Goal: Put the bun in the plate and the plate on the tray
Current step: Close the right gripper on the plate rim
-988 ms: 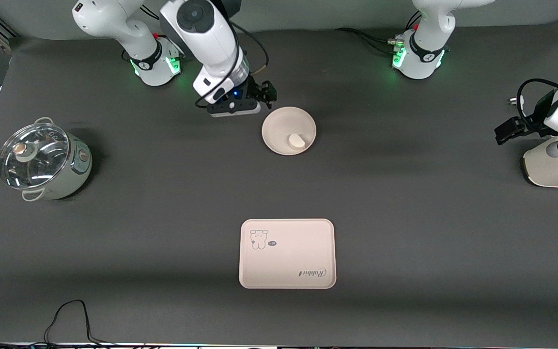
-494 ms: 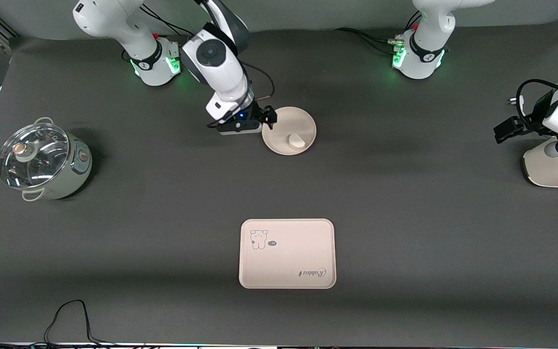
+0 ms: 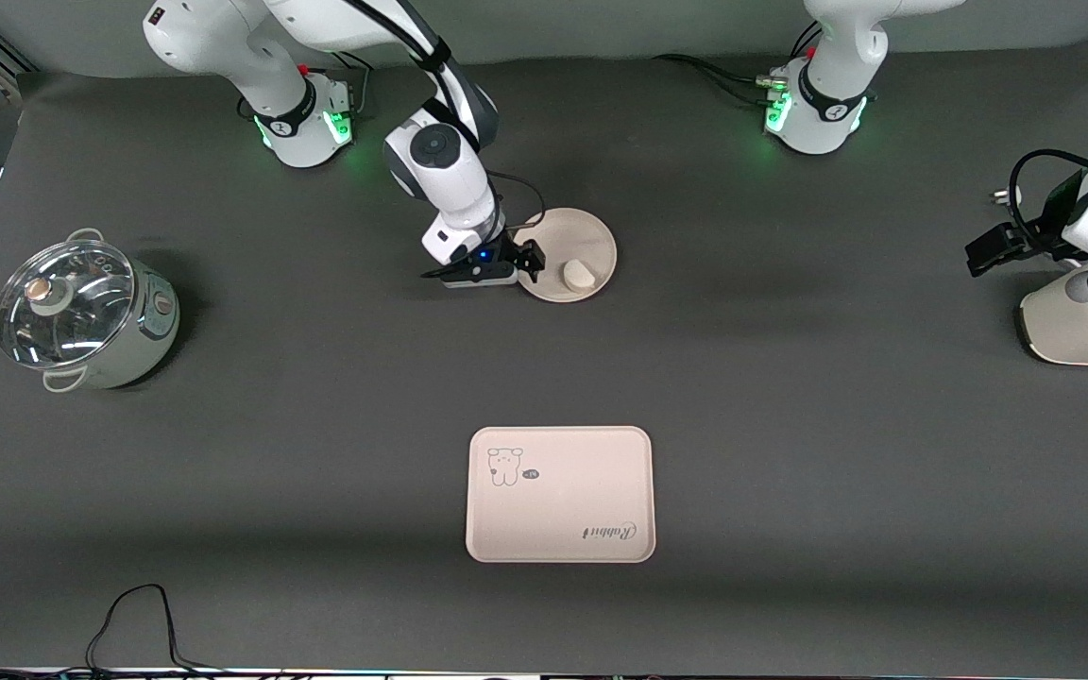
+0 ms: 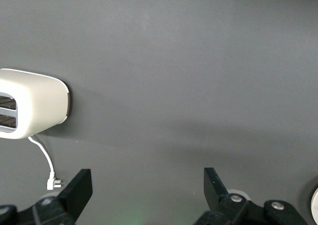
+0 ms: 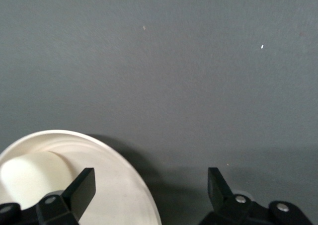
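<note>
Round cream plate (image 3: 565, 244) on the dark table (image 3: 790, 425), holding one bun (image 3: 579, 275) lying inside near the rim nearest the front camera; in the right wrist view, plate (image 5: 114, 180) and bun (image 5: 35, 173) both visible, bun within the rim; right gripper (image 3: 527, 261) set low at the plate's edge on the side toward the right arm's end of the table, fingers spread wide with one over the plate and the other over bare table, nothing between them, bun just beside the gripper; right gripper (image 5: 149, 190) seen from its own wrist straddling the rim, contact with the plate not determinable; rectangular tray (image 3: 601, 453) with cartoon drawing and script, carrying nothing, well apart from the right gripper and nearer the front camera than the plate; lidded pot (image 3: 81, 316) with glass cover at the right arm's end of the table, contents not discernible; left gripper (image 3: 997, 253) waiting above the white toaster (image 3: 1073, 326) at the left arm's end of the table, fingers parted and holding nothing; toaster (image 4: 30, 108) with its cord also in the left wrist view, off to one side of the left gripper (image 4: 146, 190).
</note>
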Action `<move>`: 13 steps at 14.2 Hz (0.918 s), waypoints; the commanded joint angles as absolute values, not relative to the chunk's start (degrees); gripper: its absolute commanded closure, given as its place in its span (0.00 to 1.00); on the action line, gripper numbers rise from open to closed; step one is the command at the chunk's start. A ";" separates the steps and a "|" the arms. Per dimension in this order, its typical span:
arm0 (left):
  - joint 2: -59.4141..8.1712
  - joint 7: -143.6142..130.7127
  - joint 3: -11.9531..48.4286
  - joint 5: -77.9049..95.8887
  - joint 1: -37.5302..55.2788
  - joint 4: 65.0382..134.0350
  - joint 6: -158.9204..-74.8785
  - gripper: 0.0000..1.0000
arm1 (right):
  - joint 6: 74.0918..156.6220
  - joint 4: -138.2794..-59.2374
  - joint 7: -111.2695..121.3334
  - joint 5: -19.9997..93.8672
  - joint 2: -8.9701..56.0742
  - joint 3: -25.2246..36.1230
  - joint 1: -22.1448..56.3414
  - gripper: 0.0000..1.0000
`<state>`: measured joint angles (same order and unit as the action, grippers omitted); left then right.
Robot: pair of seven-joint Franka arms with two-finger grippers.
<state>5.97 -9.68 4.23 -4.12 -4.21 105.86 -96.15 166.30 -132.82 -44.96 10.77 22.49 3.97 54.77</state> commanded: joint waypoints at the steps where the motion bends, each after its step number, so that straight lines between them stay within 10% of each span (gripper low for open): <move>1: 6.94 -9.41 4.75 -4.13 -4.57 105.73 -94.31 0.00 | 167.26 -133.07 -47.63 11.25 22.32 4.13 56.34 0.00; 6: 7.03 -9.40 4.83 -4.04 -4.40 104.85 -92.46 0.00 | 166.64 -133.95 -47.64 11.25 22.24 3.96 56.25 0.02; 13: 7.12 -9.40 4.92 -4.04 -4.39 104.85 -91.85 0.00 | 166.38 -133.95 -47.02 11.25 21.71 3.96 55.99 0.67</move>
<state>6.09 -9.67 4.65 -4.10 -4.20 105.13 -93.32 166.47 -133.38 -46.45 10.77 22.88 3.94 55.77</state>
